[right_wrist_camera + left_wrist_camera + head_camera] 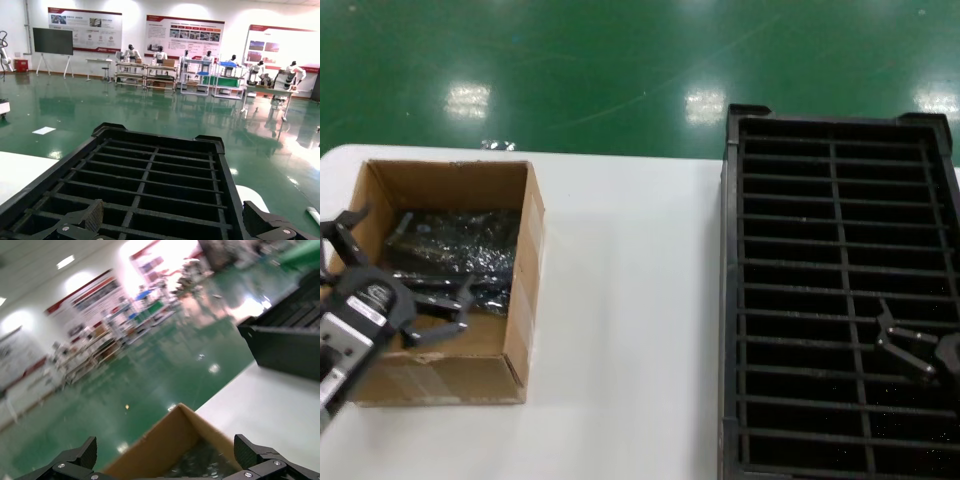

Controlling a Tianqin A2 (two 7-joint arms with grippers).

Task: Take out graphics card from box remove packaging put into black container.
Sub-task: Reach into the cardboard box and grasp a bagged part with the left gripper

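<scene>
Green glossy floor stretches behind a white table (620, 300), with display boards and racks far off in the hall.

On the table's left part stands the box (525, 290), open at the top, its long axis running away from the robot. The left gripper (405, 285) hangs over the box's near left part, fingers (445, 335) spread wide and pinching nothing. Just beyond and to the right of those fingers, inside the box, lie dark glossy bags (460, 245) that fill the far part of the floor. No card or bracket can be made out among them, so which way the card points cannot be told. In the left wrist view the two fingertips frame the box's far corner (180, 412), with the bags' shine just below it.

Right of the left gripper, past the box wall, a wide bare strip of table runs to the container (840, 250). That tray lies with its long side running away from the robot, ribs crossing it in two columns.

The right gripper (910, 350) hovers over the container's near right slots, fingers spread, holding nothing. The container's right rim lies just beside it and the near rim a little below.
</scene>
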